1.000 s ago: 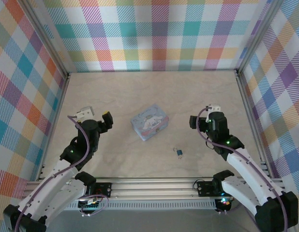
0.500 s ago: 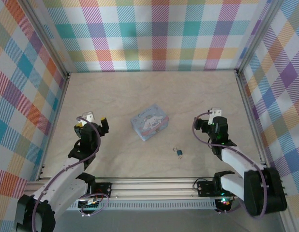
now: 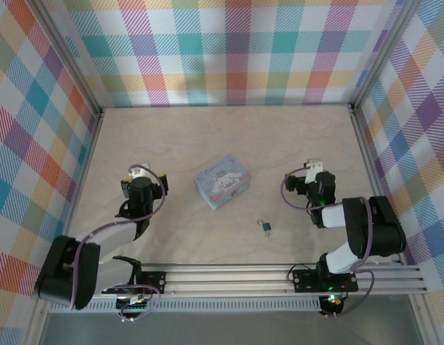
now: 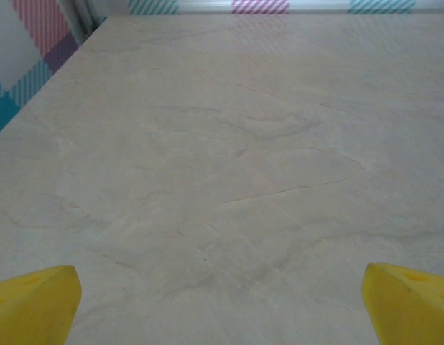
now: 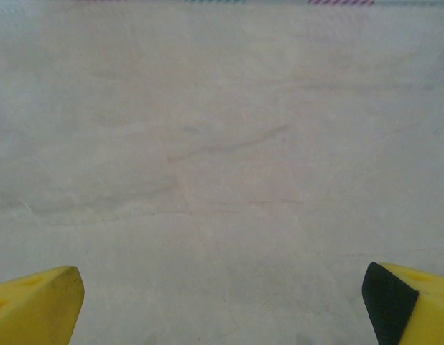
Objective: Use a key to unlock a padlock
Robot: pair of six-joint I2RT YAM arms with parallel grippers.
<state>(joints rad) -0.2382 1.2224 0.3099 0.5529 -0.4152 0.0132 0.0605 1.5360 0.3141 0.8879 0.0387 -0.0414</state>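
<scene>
The padlock [image 3: 266, 227], a tiny dark bluish body with a small silvery loop, lies on the pale marble-patterned table [image 3: 222, 136] in front of the middle. I cannot make out a key apart from it. My left gripper [image 3: 141, 178] rests low at the left, far from the padlock. It is open, its yellow fingertips [image 4: 35, 305] wide apart over bare table, and nothing lies between them at the left gripper [image 4: 222, 316]. My right gripper [image 3: 307, 176] sits low at the right, also open with nothing in the right gripper [image 5: 222, 309].
A pale blue tin [image 3: 223, 181] with a white cartoon figure stands mid-table between the two grippers, just behind the padlock. Plaid walls [image 3: 229, 50] close the table on three sides. An aluminium rail [image 3: 229, 277] runs along the near edge.
Both arms have folded down and back toward their bases, bringing the grippers low over the table. The jaws stayed open. The padlock and the tin have not moved.
</scene>
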